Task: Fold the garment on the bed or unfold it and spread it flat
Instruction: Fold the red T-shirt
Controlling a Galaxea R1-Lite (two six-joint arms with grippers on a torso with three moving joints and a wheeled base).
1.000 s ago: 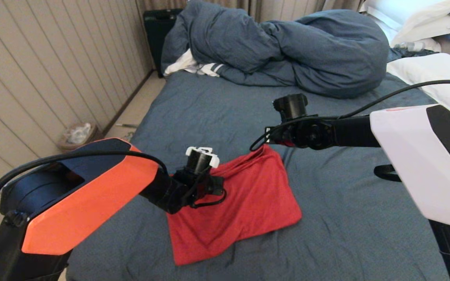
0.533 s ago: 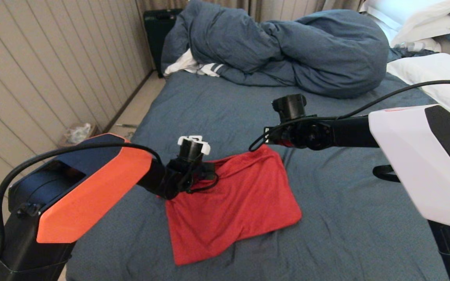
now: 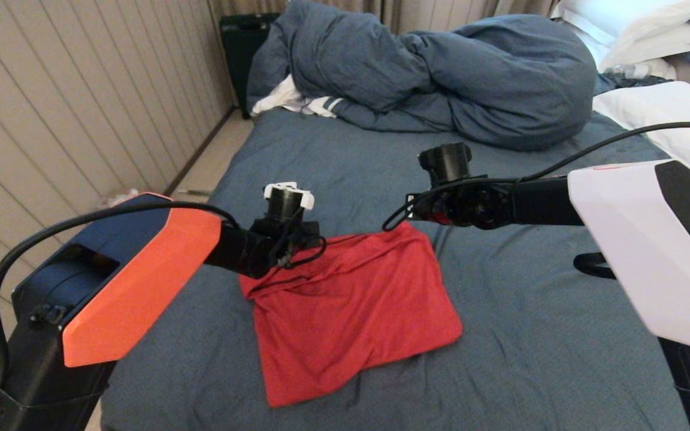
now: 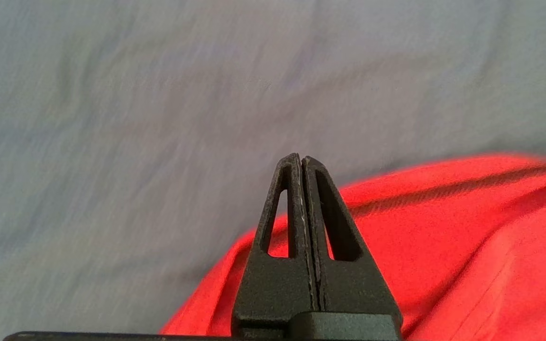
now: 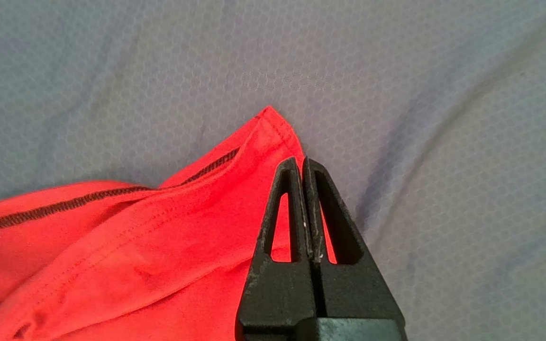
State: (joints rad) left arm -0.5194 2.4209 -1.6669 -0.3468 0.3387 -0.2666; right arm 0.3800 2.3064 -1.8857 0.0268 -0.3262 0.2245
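Observation:
The red garment point(image 3: 357, 311) lies plain side up in the middle of the bed point(image 3: 530, 335), folded into a rough rectangle. My left gripper point(image 3: 285, 248) hovers over its far left corner, fingers point(image 4: 300, 158) shut, with red cloth point(image 4: 443, 237) right under them. The cloth there stretches out toward the gripper. My right gripper point(image 3: 435, 218) sits at the far right corner, which peaks up to it. Its fingers point(image 5: 301, 161) are shut at the hem's edge point(image 5: 273, 128). The pinch points themselves are hidden.
A bunched blue-grey duvet point(image 3: 441, 78) fills the far end of the bed, with a white striped cloth point(image 3: 297, 102) tucked under it. White pillows point(image 3: 668, 108) lie at the far right. A panelled wall point(image 3: 51, 120) and a strip of floor point(image 3: 213, 161) run along the left.
My left gripper has moved away and to the left, and the garment's far left corner has drawn out with it, showing a dark hem seam. The right arm has stayed put.

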